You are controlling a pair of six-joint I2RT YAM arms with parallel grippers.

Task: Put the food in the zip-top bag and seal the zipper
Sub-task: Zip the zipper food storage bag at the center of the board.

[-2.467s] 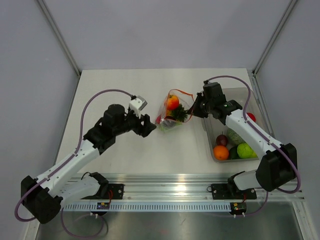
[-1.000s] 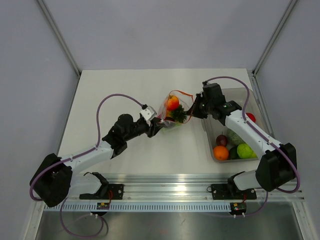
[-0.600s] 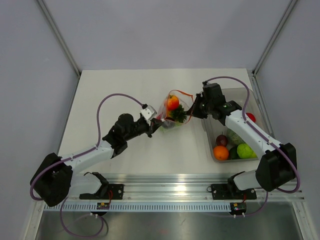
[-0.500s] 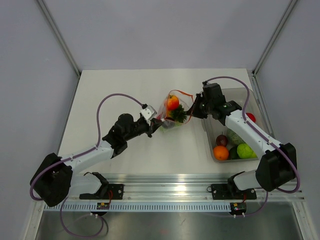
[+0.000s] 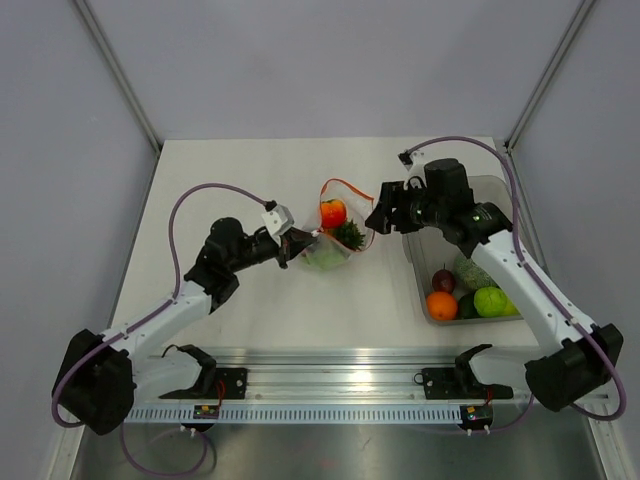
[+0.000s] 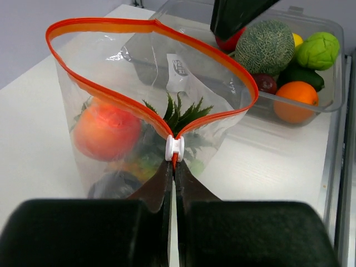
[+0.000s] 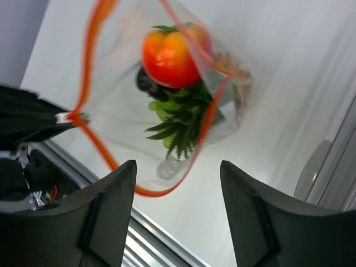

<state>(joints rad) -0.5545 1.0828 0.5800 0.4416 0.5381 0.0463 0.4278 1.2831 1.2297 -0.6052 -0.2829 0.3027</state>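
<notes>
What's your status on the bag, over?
Left gripper shut on zipper end. Right gripper open above bag. Bag mouth open, food inside. More in bin.

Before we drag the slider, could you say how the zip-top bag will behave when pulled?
Probably floppy: the zip-top bag is thin film, its zipper bowing into a loop. Likely bottom-heavy, since the food sits low, so it may sag.

Nothing legible; the zip-top bag bears an unreadable mark
</notes>
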